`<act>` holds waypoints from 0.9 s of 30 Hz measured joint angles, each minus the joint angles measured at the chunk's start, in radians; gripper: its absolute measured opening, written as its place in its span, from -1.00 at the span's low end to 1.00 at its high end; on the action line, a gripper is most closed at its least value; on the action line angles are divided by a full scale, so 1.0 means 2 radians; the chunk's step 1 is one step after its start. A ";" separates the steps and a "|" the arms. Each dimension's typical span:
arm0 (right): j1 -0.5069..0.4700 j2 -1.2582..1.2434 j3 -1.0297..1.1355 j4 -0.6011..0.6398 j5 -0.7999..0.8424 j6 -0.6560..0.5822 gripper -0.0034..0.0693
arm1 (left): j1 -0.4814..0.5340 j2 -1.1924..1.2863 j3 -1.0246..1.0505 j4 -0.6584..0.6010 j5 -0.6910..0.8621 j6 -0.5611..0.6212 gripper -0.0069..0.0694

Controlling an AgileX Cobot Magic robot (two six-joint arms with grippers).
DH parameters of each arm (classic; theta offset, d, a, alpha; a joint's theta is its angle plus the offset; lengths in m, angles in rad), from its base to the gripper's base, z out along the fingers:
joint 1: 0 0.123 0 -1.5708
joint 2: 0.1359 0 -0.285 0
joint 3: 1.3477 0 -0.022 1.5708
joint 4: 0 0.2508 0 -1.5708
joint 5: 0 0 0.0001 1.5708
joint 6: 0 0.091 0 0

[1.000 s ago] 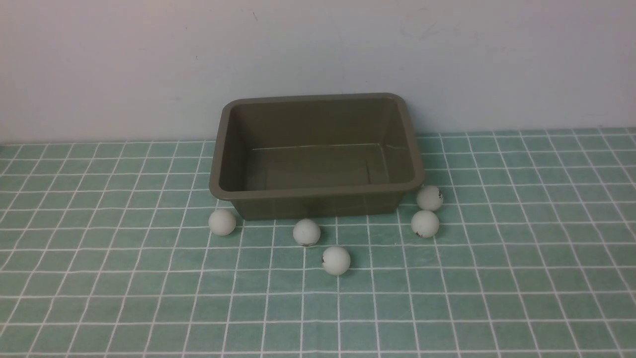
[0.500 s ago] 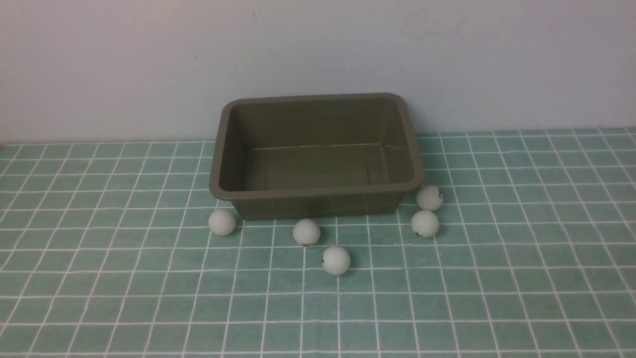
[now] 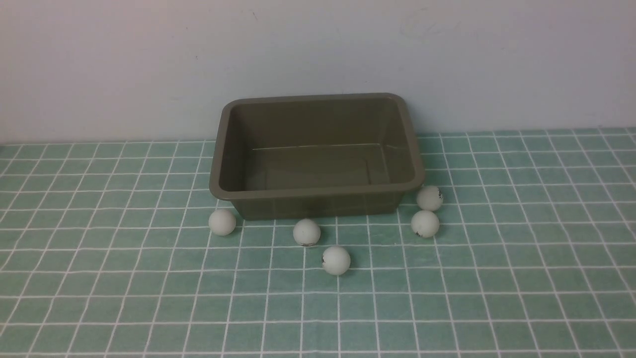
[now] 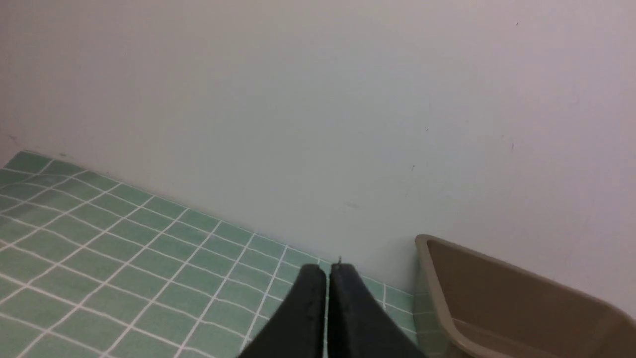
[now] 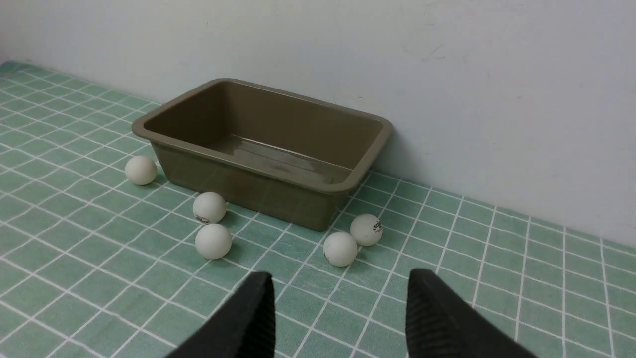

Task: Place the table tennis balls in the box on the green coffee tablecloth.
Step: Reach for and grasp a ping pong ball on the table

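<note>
The teal-green checked tablecloth (image 3: pixel 497 298) covers the table, with the empty olive-brown box (image 3: pixel 318 201) standing on it against the wall. The right gripper (image 5: pixel 343 278) is partly open and grips nothing, and the balls lie beyond its tips. The left gripper (image 4: pixel 326 271) is pressed closed on nothing, beside the box's end. Five table tennis balls (image 3: pixel 306 232) lie on the cloth along the box's near side, two of them touching at its right corner.
</note>
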 joint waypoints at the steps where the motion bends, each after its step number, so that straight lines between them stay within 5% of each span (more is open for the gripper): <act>1: 0.000 0.000 0.000 0.000 0.000 0.000 0.03 | 0.000 0.000 0.000 0.000 -0.001 -0.004 -0.83; 27: 0.000 0.000 0.000 -0.008 0.046 -0.003 0.03 | 0.000 0.000 0.000 0.002 -0.007 -0.072 -0.82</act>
